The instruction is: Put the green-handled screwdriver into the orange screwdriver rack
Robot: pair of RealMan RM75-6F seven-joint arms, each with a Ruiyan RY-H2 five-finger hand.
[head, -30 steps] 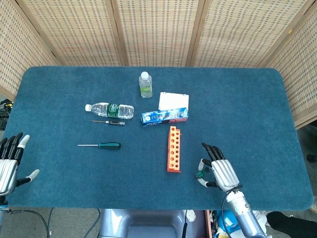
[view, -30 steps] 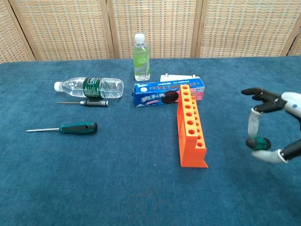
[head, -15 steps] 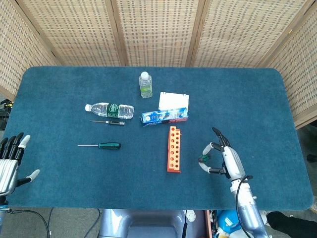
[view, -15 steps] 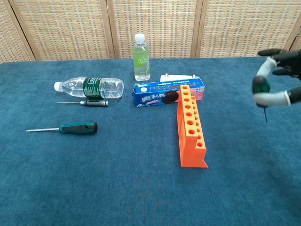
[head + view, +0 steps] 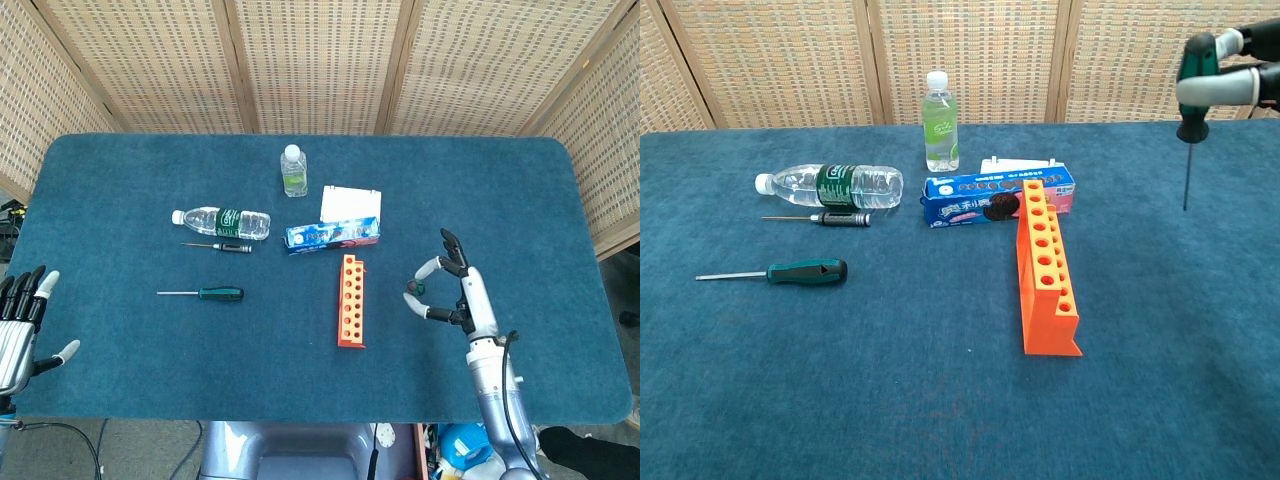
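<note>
On the big blue table (image 5: 520, 190) I can see everything laid out. At the back is a folding wicker screen (image 5: 320, 60). I will go from big things to small.

My right hand (image 5: 455, 290) is up in the air, to the right of the orange screwdriver rack (image 5: 1044, 265) and well apart from it. My thumb and a finger pinch the green-handled screwdriver (image 5: 1192, 105) by its handle. It hangs almost straight, tip down. My other fingers are spread.

My left hand (image 5: 22, 322) is up in the air at the near left edge of the table. It holds nothing and its fingers are apart.

The rack lies on the table with its row of holes facing up. All the holes I can see look empty.

A clear water bottle (image 5: 830, 185) lies on its side at the left. A blue cookie box (image 5: 975, 200) sits just behind the rack, with a white box (image 5: 350, 205) behind that. A small bottle (image 5: 940, 122) stands at the back. Another green screwdriver (image 5: 775, 272) and a thin dark one (image 5: 820, 218) lie at the left.

I think the job now is to carry the tool over the rack. I should keep it straight up and down, line the tip over 1 hole, then go down slowly. If it tilts, the tip may hit the rim and push the rack.
</note>
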